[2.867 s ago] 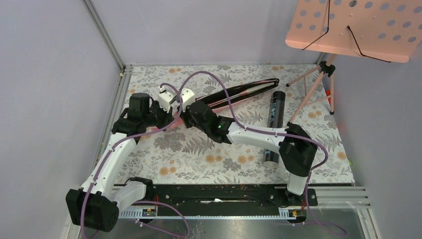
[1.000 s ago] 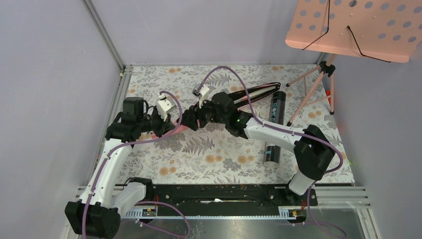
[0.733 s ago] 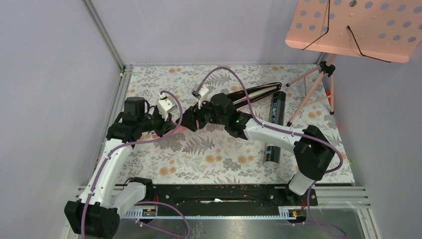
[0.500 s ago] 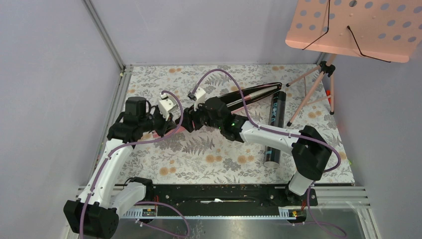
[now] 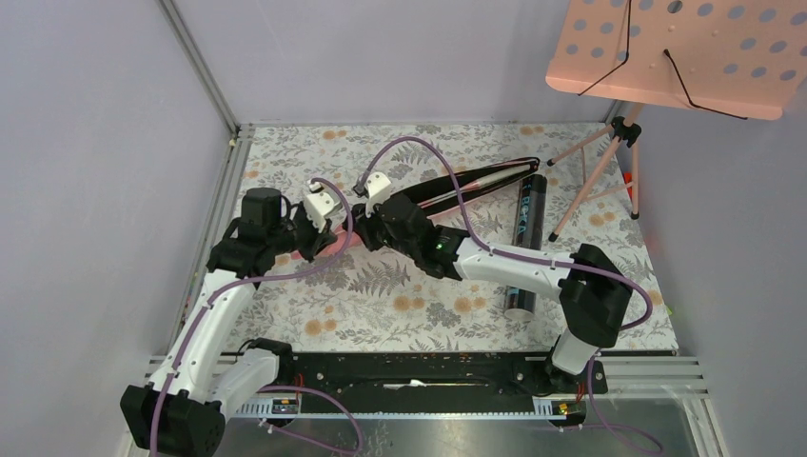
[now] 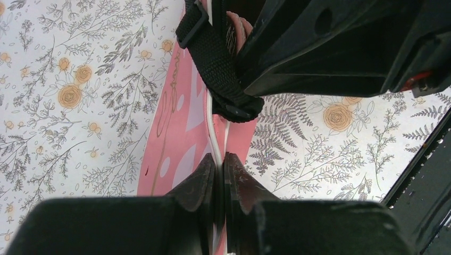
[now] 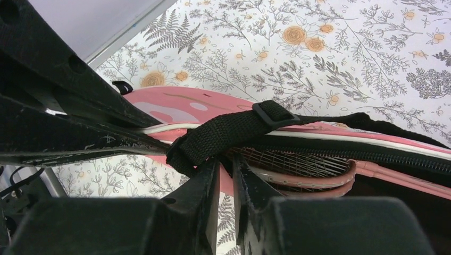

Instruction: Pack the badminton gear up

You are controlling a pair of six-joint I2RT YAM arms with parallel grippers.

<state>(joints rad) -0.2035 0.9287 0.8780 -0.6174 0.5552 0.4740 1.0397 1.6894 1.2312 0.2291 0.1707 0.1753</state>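
Observation:
The pink cover lies between my two grippers, and its black narrow end runs toward the back right. My left gripper is shut on the cover's white-piped edge. The black strap crosses just beyond its tips. My right gripper faces it, with jaws almost closed at the cover's open edge, under the strap. Two pink racket heads show inside the open cover. The black tube lies on the mat to the right. No shuttlecocks are in view.
The pink perforated music stand hangs over the back right corner, with its tripod legs on the mat. A metal frame rail runs along the left edge. The black base rail crosses the front.
My right gripper shifted slightly to the right, then came back a little left and now sits close against the left gripper. The left gripper kept its hold and shifted slightly.

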